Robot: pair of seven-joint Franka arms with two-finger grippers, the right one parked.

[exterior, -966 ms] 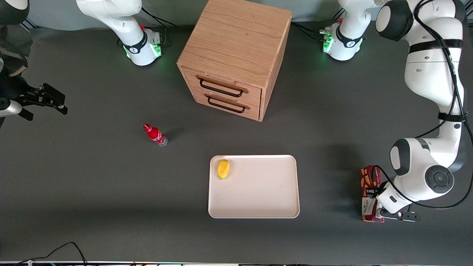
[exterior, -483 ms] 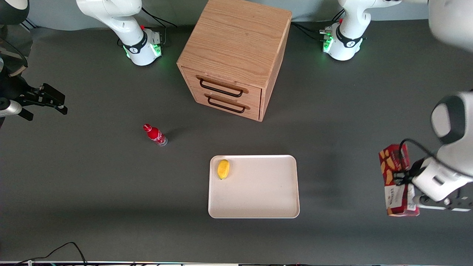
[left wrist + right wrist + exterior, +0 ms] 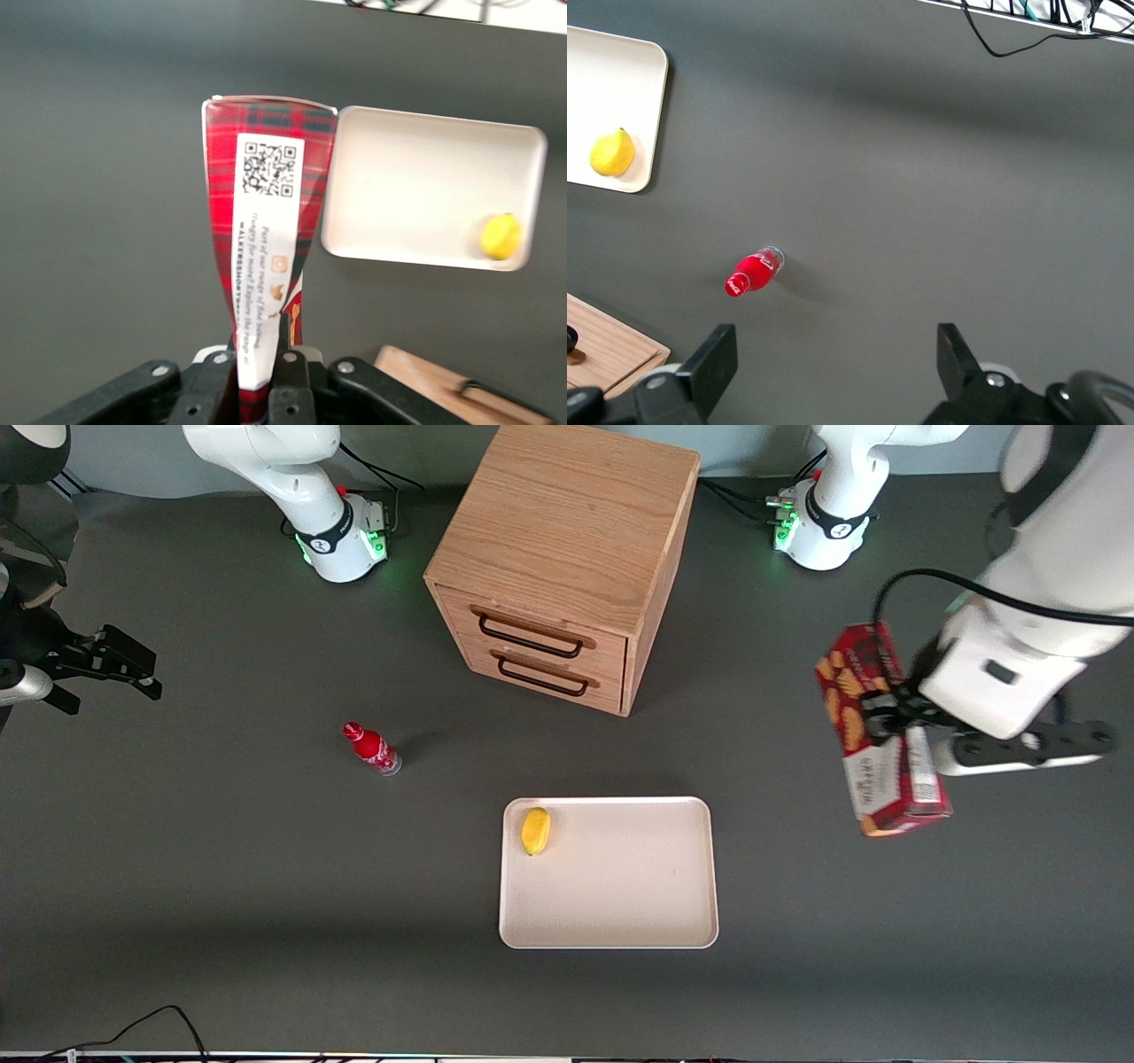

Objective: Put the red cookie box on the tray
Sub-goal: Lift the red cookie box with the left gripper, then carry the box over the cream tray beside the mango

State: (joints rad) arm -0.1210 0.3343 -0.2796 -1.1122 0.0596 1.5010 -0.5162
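Plaid in dark red covers the box [image 3: 873, 735], a long narrow carton with golden cookies printed on one face and a white label patch at the end nearer the front camera; the wrist view shows a white strip with a QR code and small print running down its narrow side [image 3: 266, 266]. It hangs in the air above the bare tabletop [image 3: 221, 868], toward the working arm's end, tilted, and well apart from the tray [image 3: 620, 903]. The tray is flat, cream-white, with rounded corners and a low rim, and a lemon [image 3: 535, 831] lies in one corner of it. Part of the box's top face is covered by the tool [image 3: 895, 726] and its cable, and in the wrist view the box's gripped end is cut off at the picture's edge. The small print on the strip is too fine to read fully. The tool's fingers [image 3: 288, 385] are clamped on the box's broad faces near its middle, pressed against the cardboard. A red bottle [image 3: 372, 747] stands toward the parked arm's end, and a wooden drawer cabinet [image 3: 567, 558] sits farther from the front camera than the tray.
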